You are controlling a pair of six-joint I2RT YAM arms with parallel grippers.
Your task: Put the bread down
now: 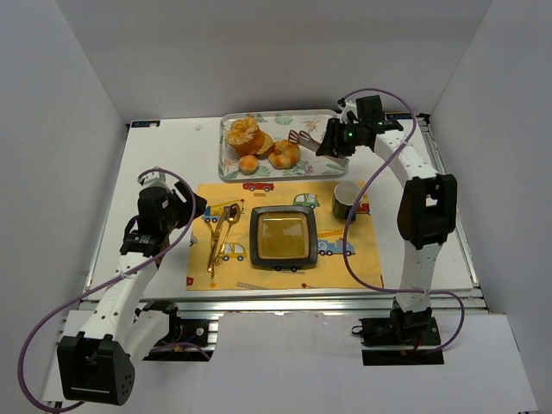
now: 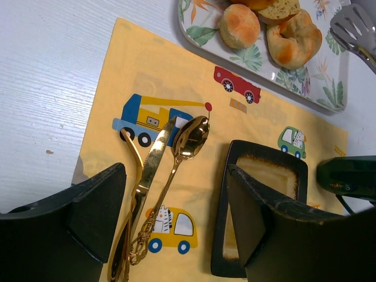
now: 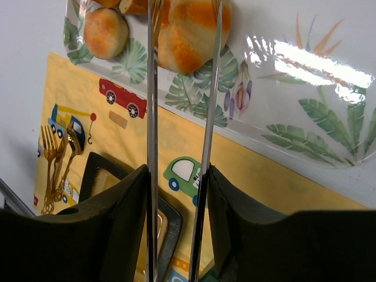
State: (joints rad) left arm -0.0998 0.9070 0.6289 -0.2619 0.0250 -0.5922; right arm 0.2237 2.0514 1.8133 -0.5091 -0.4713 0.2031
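Note:
The bread (image 1: 284, 153), a golden-brown knotted roll, lies on the leaf-print tray (image 1: 321, 121) at the back. It also shows in the left wrist view (image 2: 294, 38) and the right wrist view (image 3: 191, 32). My right gripper (image 1: 332, 142) (image 3: 176, 176) is shut on metal tongs (image 3: 153, 88). The two tong arms are spread apart and reach toward the roll, with their slotted tips (image 1: 302, 138) just right of it. I cannot tell if they touch it. My left gripper (image 1: 197, 207) (image 2: 176, 182) is open and empty above the placemat's left side.
A ruffled orange pastry (image 1: 244, 132) and a small smooth bun (image 1: 248, 164) share the tray. A dark square plate (image 1: 254, 237) sits mid-placemat (image 1: 345, 263). A dark mug (image 1: 347, 200) stands to its right and gold cutlery (image 1: 217, 237) lies to its left. White walls enclose the table.

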